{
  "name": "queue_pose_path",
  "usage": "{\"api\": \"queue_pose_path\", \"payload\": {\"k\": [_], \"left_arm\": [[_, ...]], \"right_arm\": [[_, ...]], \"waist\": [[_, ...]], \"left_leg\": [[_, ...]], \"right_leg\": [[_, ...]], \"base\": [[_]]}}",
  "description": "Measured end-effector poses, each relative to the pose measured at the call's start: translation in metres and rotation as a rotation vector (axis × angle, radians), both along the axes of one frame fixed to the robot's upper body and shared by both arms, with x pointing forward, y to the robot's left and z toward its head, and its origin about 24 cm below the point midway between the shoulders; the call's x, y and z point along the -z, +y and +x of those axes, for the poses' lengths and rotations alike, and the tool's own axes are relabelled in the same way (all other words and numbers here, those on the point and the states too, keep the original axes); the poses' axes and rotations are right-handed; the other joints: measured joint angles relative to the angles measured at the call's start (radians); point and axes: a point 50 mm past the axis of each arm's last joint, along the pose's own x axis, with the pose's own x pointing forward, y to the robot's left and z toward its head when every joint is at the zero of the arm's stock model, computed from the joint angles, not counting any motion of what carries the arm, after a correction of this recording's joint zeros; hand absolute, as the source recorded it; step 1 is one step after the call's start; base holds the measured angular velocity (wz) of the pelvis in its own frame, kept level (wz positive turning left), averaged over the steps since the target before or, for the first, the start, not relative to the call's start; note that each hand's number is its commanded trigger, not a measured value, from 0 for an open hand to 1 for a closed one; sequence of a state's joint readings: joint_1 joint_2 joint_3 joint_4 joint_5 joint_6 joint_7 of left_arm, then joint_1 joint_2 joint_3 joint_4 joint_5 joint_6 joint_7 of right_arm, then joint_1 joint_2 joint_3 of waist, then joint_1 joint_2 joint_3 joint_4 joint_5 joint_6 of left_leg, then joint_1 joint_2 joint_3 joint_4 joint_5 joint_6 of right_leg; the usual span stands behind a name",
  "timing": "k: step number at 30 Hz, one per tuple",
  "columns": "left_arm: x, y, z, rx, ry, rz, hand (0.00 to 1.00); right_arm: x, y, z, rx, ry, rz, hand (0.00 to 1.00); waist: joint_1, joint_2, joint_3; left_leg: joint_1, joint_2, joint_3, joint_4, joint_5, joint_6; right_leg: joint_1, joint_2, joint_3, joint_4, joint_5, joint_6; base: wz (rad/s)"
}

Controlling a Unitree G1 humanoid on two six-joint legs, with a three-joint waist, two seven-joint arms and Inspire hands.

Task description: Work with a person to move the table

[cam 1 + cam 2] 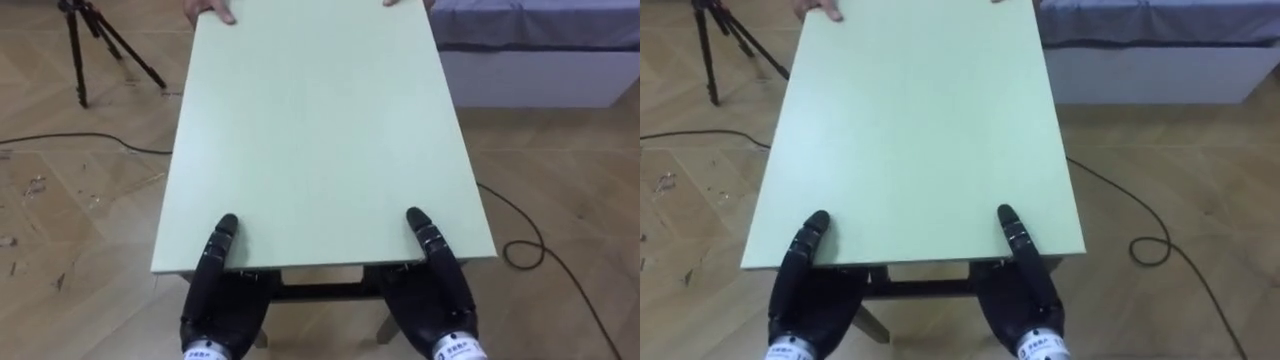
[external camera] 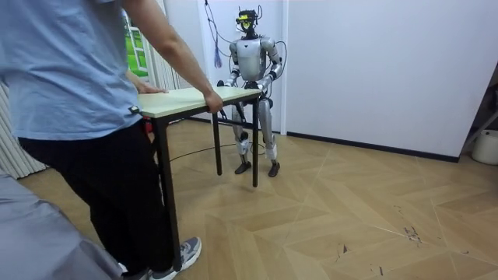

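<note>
At the near short edge of the pale green table point(image 1: 320, 130), the robot's left hand point(image 1: 215, 295) sits under the left corner with one digit laid straight over the top. The rest of it reaches beneath the board, so I cannot tell whether the fingers there are curled or flat. The right hand point(image 1: 440, 295) mirrors it under the right corner, again with one digit on top and the rest hidden. At the far edge the person's two hands point(image 1: 212, 12) hold the opposite end. In the room view the person point(image 2: 70, 78) stands close against that end while the robot stands at the other, near the white wall. The table thus hangs between the two, though whether its legs are clear of the floor I cannot say. The step in hand looks like the shared carry itself. To do it well, both of the robot's hands should bear evenly so the top stays level, and its pace should match the person's, with no tugging or shoving. The course needs care on both sides. A tripod point(image 1: 85, 40) stands on the floor to the left of the far end and a bed point(image 1: 540, 50) lies close on the right. A dark cable point(image 1: 530, 250) loops over the floor by the right corner, where a foot or a table leg could catch it.
</note>
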State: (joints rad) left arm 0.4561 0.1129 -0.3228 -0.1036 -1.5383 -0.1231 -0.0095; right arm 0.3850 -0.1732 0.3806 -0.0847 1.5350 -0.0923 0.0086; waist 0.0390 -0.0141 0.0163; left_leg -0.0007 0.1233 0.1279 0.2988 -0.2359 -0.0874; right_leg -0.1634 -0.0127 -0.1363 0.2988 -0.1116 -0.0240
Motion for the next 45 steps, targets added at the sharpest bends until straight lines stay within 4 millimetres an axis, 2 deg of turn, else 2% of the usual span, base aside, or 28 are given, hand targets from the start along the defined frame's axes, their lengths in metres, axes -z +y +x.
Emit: {"api": "queue_pose_path", "payload": {"k": [3,5,7,9,12,13,14,15,17,18,19,20,21,23,26,27,28,29,30,31,32,33,35,38,39,40,42,45], "left_arm": [[0.003,-0.001,-0.002,0.004,0.011,0.008,1.00],[0.005,0.000,-0.003,-0.003,0.020,0.001,1.00],[0.006,0.000,-0.004,-0.004,0.024,-0.007,1.00],[0.007,-0.002,-0.006,-0.002,0.035,-0.022,1.00],[0.008,-0.004,-0.009,-0.005,0.044,-0.028,1.00],[0.007,-0.005,-0.008,-0.003,0.033,-0.029,1.00],[0.006,-0.005,-0.004,0.005,0.019,-0.027,1.00],[0.005,-0.005,-0.002,0.007,0.014,-0.024,1.00],[0.000,-0.003,0.008,0.007,-0.020,-0.013,1.00],[-0.001,-0.004,0.011,0.007,-0.030,-0.013,1.00],[-0.003,-0.004,0.015,0.006,-0.046,-0.010,1.00],[-0.003,-0.004,0.018,0.009,-0.050,-0.008,1.00],[0.000,-0.005,0.021,0.016,-0.043,-0.004,1.00],[0.008,-0.007,0.020,0.023,-0.007,0.000,1.00],[0.015,-0.008,0.015,0.035,0.029,-0.001,1.00],[0.017,-0.009,0.010,0.036,0.045,-0.005,1.00],[0.019,-0.008,0.008,0.035,0.053,-0.005,1.00],[0.019,-0.008,0.008,0.036,0.054,-0.003,1.00],[0.019,-0.008,0.007,0.038,0.055,-0.002,1.00],[0.019,-0.009,0.007,0.052,0.061,0.001,1.00],[0.019,-0.008,0.007,0.058,0.061,0.005,1.00],[0.018,-0.008,0.007,0.063,0.056,0.010,1.00],[0.017,-0.008,0.008,0.068,0.050,0.008,1.00],[0.014,-0.007,0.010,0.065,0.034,0.009,1.00],[0.010,-0.005,0.011,0.061,0.018,0.016,1.00],[0.009,-0.003,0.013,0.059,0.005,0.030,1.00],[0.008,-0.005,0.014,0.064,0.002,0.022,1.00],[0.002,0.000,0.017,0.059,-0.023,0.036,1.00]], "right_arm": [[0.003,0.002,-0.001,-0.002,0.012,-0.001,1.00],[0.005,0.001,-0.003,0.000,0.017,-0.004,1.00],[0.005,0.000,-0.003,-0.006,0.016,-0.013,1.00],[0.005,-0.003,-0.004,-0.009,0.015,-0.025,1.00],[0.005,-0.004,-0.005,-0.006,0.008,-0.039,1.00],[0.004,-0.005,-0.004,-0.004,-0.012,-0.045,1.00],[0.002,-0.004,-0.003,-0.002,-0.031,-0.044,1.00],[0.001,-0.005,-0.001,0.003,-0.040,-0.047,1.00],[-0.004,-0.002,0.008,-0.002,-0.074,-0.042,1.00],[-0.006,-0.001,0.010,-0.001,-0.083,-0.042,1.00],[-0.007,-0.001,0.015,0.001,-0.098,-0.044,1.00],[-0.008,-0.002,0.017,0.005,-0.101,-0.045,1.00],[-0.006,-0.003,0.018,0.017,-0.093,-0.043,1.00],[-0.001,-0.006,0.014,0.012,-0.069,-0.063,1.00],[0.004,-0.011,0.009,0.017,-0.041,-0.077,1.00],[0.006,-0.012,0.005,0.011,-0.031,-0.086,1.00],[0.007,-0.013,0.004,0.006,-0.021,-0.085,1.00],[0.008,-0.013,0.004,-0.002,-0.017,-0.084,1.00],[0.008,-0.014,0.003,-0.003,-0.013,-0.083,1.00],[0.010,-0.015,-0.002,0.012,0.003,-0.075,1.00],[0.010,-0.016,-0.003,0.016,0.007,-0.068,1.00],[0.011,-0.016,-0.004,0.018,0.007,-0.059,1.00],[0.010,-0.016,-0.004,0.024,0.005,-0.048,1.00],[0.008,-0.014,-0.003,0.023,-0.002,-0.039,1.00],[0.006,-0.012,-0.001,0.017,-0.012,-0.033,1.00],[0.005,-0.010,0.002,0.015,-0.023,-0.021,1.00],[0.004,-0.012,0.004,0.017,-0.028,-0.024,1.00],[0.000,-0.009,0.007,0.009,-0.049,-0.015,1.00]], "waist": [[0.029,-0.011,0.0013],[0.050,0.012,0.0086],[0.047,0.021,0.0054],[0.047,0.023,0.0058],[0.043,0.038,0.0048],[0.035,0.055,0.0047],[0.019,0.071,0.0115],[0.015,0.077,0.0101],[-0.005,0.090,0.0094],[-0.008,0.094,0.0096],[-0.009,0.093,0.0091],[-0.011,0.093,0.0091],[-0.010,0.088,0.0078],[-0.019,0.085,0.0041],[-0.029,0.070,-0.0016],[-0.036,0.060,-0.0046],[-0.041,0.052,-0.0056],[-0.052,0.048,-0.0040],[-0.066,0.046,-0.0032],[-0.084,0.039,-0.0073],[-0.088,0.034,-0.0089],[-0.085,0.024,-0.0083],[-0.069,0.019,-0.0089],[-0.057,-0.003,-0.0107],[-0.059,-0.028,-0.0088],[-0.055,-0.036,-0.0058],[-0.046,-0.023,-0.0006],[-0.032,-0.057,0.0015]], "left_leg": [[-0.096,0.033,-0.012,0.193,-0.009,-0.009],[-0.184,0.080,-0.064,0.381,-0.007,-0.007],[-0.238,0.100,-0.088,0.458,0.010,0.007],[-0.249,0.103,-0.080,0.508,0.020,0.005],[-0.209,0.075,-0.068,0.623,0.003,-0.009],[-0.187,0.067,-0.067,0.628,-0.023,-0.025],[-0.150,0.060,-0.071,0.591,-0.065,-0.031],[-0.127,0.055,-0.074,0.555,-0.095,-0.030],[-0.066,0.052,-0.070,0.369,-0.206,-0.022],[-0.060,0.047,-0.061,0.324,-0.226,-0.016],[-0.056,0.034,-0.042,0.248,-0.249,0.008],[-0.059,0.026,-0.035,0.226,-0.256,0.019],[-0.074,-0.001,-0.032,0.215,-0.257,0.038],[-0.097,-0.058,-0.019,0.219,-0.226,0.076],[-0.113,-0.114,0.005,0.216,-0.189,0.116],[-0.115,-0.134,0.019,0.211,-0.171,0.135],[-0.124,-0.148,0.040,0.205,-0.152,0.155],[-0.142,-0.147,0.066,0.205,-0.133,0.171],[-0.147,-0.144,0.077,0.202,-0.123,0.177],[-0.147,-0.138,0.107,0.174,-0.099,0.188],[-0.148,-0.135,0.123,0.158,-0.083,0.187],[-0.149,-0.136,0.146,0.126,-0.050,0.189],[-0.167,-0.137,0.165,0.101,-0.012,0.197],[-0.198,-0.148,0.175,0.098,0.011,0.197],[-0.220,-0.160,0.183,0.110,0.020,0.197],[-0.254,-0.155,0.183,0.145,0.024,0.192],[-0.282,-0.132,0.168,0.170,0.029,0.184],[-0.327,-0.118,0.172,0.173,0.046,0.177]], "right_leg": [[-0.030,0.015,-0.002,0.050,-0.024,-0.032],[-0.040,0.047,-0.013,0.071,-0.049,-0.057],[-0.058,0.059,-0.048,0.098,-0.069,-0.078],[-0.068,0.057,-0.061,0.117,-0.080,-0.097],[-0.085,0.075,-0.075,0.121,-0.051,-0.129],[-0.102,0.086,-0.095,0.117,-0.034,-0.136],[-0.127,0.093,-0.116,0.117,-0.019,-0.141],[-0.144,0.096,-0.122,0.117,-0.010,-0.143],[-0.207,0.095,-0.150,0.101,0.038,-0.148],[-0.222,0.093,-0.156,0.090,0.057,-0.149],[-0.251,0.087,-0.157,0.073,0.092,-0.149],[-0.262,0.080,-0.158,0.065,0.109,-0.146],[-0.273,0.059,-0.155,0.046,0.141,-0.139],[-0.266,0.019,-0.128,-0.006,0.203,-0.105],[-0.255,-0.020,-0.081,-0.057,0.274,-0.066],[-0.248,-0.034,-0.052,-0.090,0.309,-0.013],[-0.239,-0.046,-0.041,-0.131,0.337,0.070],[-0.263,-0.072,-0.049,-0.061,0.290,0.092],[-0.283,-0.096,-0.056,0.043,0.249,0.086],[-0.295,-0.130,-0.053,0.250,0.129,0.060],[-0.292,-0.146,-0.052,0.335,0.076,0.049],[-0.271,-0.174,-0.043,0.459,-0.004,0.057],[-0.158,-0.231,-0.035,0.587,-0.091,0.080],[-0.001,-0.266,0.009,0.589,-0.088,0.096],[0.068,-0.285,0.015,0.561,-0.071,0.103],[0.102,-0.275,0.023,0.490,-0.104,0.140],[0.109,-0.235,0.037,0.441,-0.119,0.150],[0.111,-0.221,0.045,0.362,-0.184,0.154]], "base": [[-0.04],[-0.09],[0.13],[0.16],[0.08],[0.40],[0.40],[0.29],[0.20],[0.11],[0.00],[0.00],[0.05],[-0.02],[-0.10],[-0.20],[-0.11],[0.12],[0.45],[0.49],[0.35],[0.00],[-0.22],[-0.09],[-0.04],[-0.06],[-0.13],[-0.12]]}}
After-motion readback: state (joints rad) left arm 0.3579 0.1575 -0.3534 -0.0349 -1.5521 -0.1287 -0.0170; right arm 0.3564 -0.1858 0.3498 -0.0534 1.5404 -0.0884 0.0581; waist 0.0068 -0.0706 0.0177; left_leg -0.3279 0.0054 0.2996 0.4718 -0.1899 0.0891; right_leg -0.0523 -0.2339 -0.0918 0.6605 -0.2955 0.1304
